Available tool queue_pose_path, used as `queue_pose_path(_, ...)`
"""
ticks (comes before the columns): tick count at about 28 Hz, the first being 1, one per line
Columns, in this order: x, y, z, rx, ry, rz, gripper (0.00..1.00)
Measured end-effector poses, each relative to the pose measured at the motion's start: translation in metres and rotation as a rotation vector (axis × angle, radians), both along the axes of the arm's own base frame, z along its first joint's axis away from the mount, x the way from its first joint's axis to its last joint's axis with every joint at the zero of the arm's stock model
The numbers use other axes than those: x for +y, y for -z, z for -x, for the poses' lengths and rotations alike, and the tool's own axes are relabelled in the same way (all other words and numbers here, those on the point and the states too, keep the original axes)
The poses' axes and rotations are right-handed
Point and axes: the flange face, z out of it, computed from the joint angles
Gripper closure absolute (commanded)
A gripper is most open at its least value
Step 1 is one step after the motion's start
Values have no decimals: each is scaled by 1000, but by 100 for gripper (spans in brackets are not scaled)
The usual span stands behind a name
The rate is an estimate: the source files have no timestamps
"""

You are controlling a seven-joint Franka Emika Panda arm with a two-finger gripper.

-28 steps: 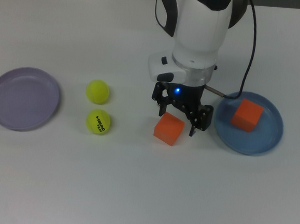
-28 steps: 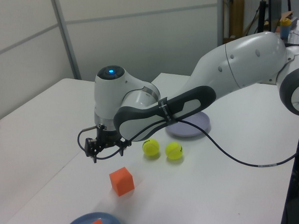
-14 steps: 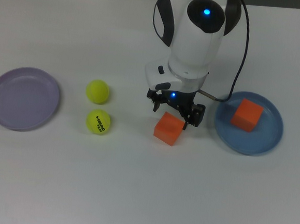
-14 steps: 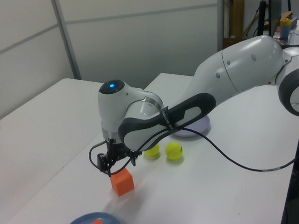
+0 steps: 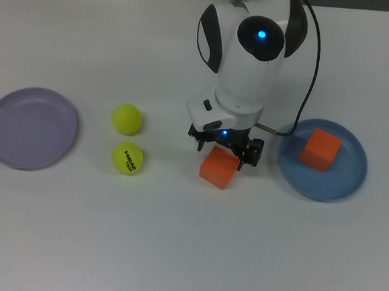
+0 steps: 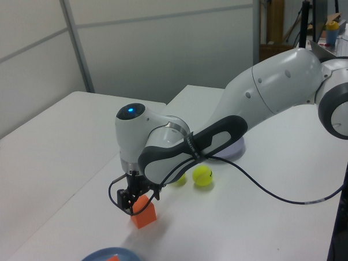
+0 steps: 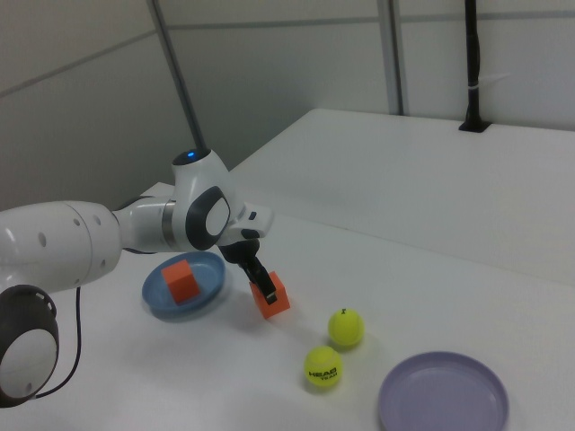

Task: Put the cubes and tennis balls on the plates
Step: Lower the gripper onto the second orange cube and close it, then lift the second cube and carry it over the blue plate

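Loose orange cube (image 5: 219, 168) sits on the white table (image 5: 174, 238), between the tennis balls and the blue plate (image 5: 326, 189), which already holds the other orange cube (image 5: 319, 149). Gripper (image 5: 225, 150) is right down on the loose cube, fingers spread and straddling it, one on each side in the top view; we can't tell if the pads touch the faces yet. So we judge this as the instant before the close. Cube is roughly square to the finger line in the top view, but the main risk we see is the fingers landing on corners instead of flat faces: cube twists or squirts out when they close. Second risk: not enough depth, grip only catches the top edge and the cube drops on the lift. Third: on the carry to the blue plate, the parked cube takes the middle there, so a careless drop could land on it or on the rim and roll off. Plain tennis ball (image 5: 126, 118) and the HEAD tennis ball (image 5: 127, 158) lie near each other, well apart from the empty lilac plate (image 5: 6, 141) at the top view's left; both untouched, half the job left.
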Motion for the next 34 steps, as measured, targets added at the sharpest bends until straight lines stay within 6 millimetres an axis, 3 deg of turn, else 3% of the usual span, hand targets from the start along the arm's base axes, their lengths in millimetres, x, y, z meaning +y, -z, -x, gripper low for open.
queue_pose_path(10, -6, 8, -5, 4, -30, -17, 0)
queue_pose_path(12, -6, 9, -7, -4, -33, -25, 6)
queue_pose_path(14, -5, 12, -7, -5, -36, -28, 30)
queue_pose_path(17, -5, 15, -7, -2, -34, -32, 76)
queue_pose_path(18, -5, 15, -7, 1, -30, -37, 97)
queue_pose_path(19, -4, 16, -7, 6, -25, -47, 100)
queue_pose_path(28, 0, 7, -10, -27, -32, -88, 100)
queue_pose_path(34, 17, -44, -5, -95, -69, -128, 100)
